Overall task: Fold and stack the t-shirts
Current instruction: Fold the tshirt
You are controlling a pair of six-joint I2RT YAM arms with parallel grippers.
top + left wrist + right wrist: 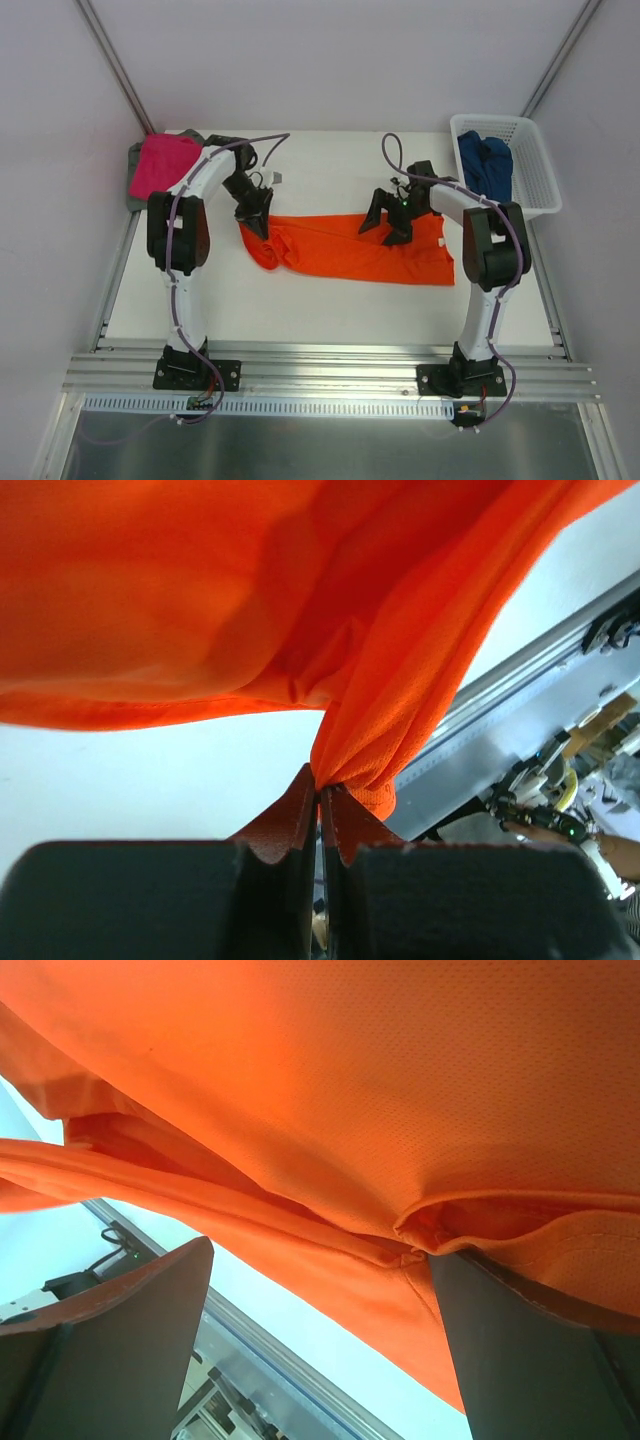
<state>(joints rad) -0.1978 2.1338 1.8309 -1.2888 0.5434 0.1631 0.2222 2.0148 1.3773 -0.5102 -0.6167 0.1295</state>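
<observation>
At the tips of the left gripper (320,798) the jaws are pressed together on a bunched pinch of the orange shirt (360,252), and the cloth fans up and away from that pinch in loose folds. From above, this grip sits at the shirt's left end, where the fabric is crumpled rather than flat.

The right gripper (320,1255) stands spread wide with nothing clamped. A hemmed edge of the same shirt lies across the gap between its fingers (130,1340) and touches the inner face of one of them, but the jaws have not closed on it. Seen from above, it hovers over the upper right part of the shirt.

The shirt itself stretches across the middle of the table (300,300), fairly smooth on the right and rumpled on the left. A pink shirt (165,163) lies on a grey shirt (133,180) at the far left corner, and a blue shirt (485,165) sits in the white basket (538,185) at the far right.

My reading is that the orange shirt is already folded lengthwise into a strip and its left end is being straightened — the stack has two shirts so far. The next move calls for the left jaws to open and let go of the cloth.
</observation>
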